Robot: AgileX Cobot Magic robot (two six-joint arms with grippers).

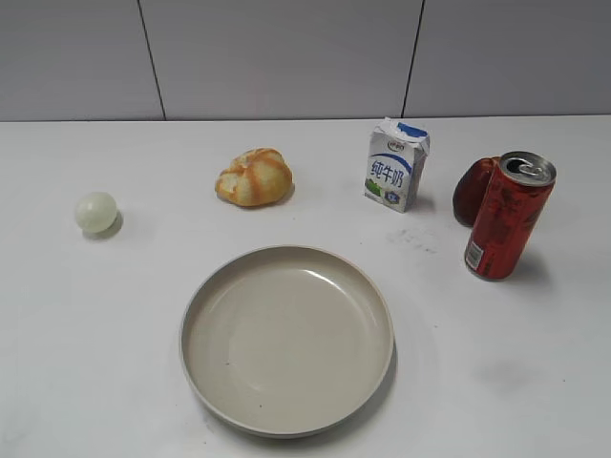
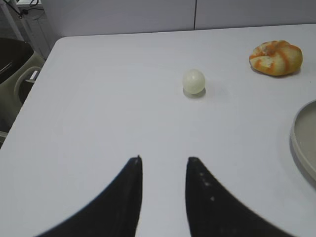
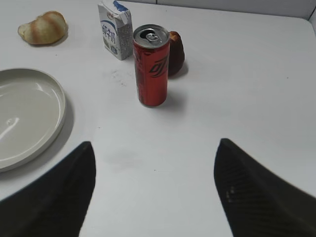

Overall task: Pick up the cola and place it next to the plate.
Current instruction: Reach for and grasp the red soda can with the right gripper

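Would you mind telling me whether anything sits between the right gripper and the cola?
Nothing visible does. The open right gripper faces the cola across bare table; the milk carton and dark fruit stand behind it.

Red cola (image 1: 507,218) with silver top — cream plate (image 1: 221,386), white-and-blue carton (image 1: 397,167), orange-streaked bun (image 1: 254,178).

- The place looks like a lab or test room rather than a home: a bare white table (image 1: 86,363) stands against plain grey wall panels (image 1: 286,57) with dark seams along its far edge.
- The things on it read as staged props: a bread roll (image 1: 254,177), a milk carton (image 1: 395,165) and a pale ball (image 1: 95,212) near the far edge, well apart.
- Off the table's left edge, dark equipment (image 2: 12,74) and cables show.
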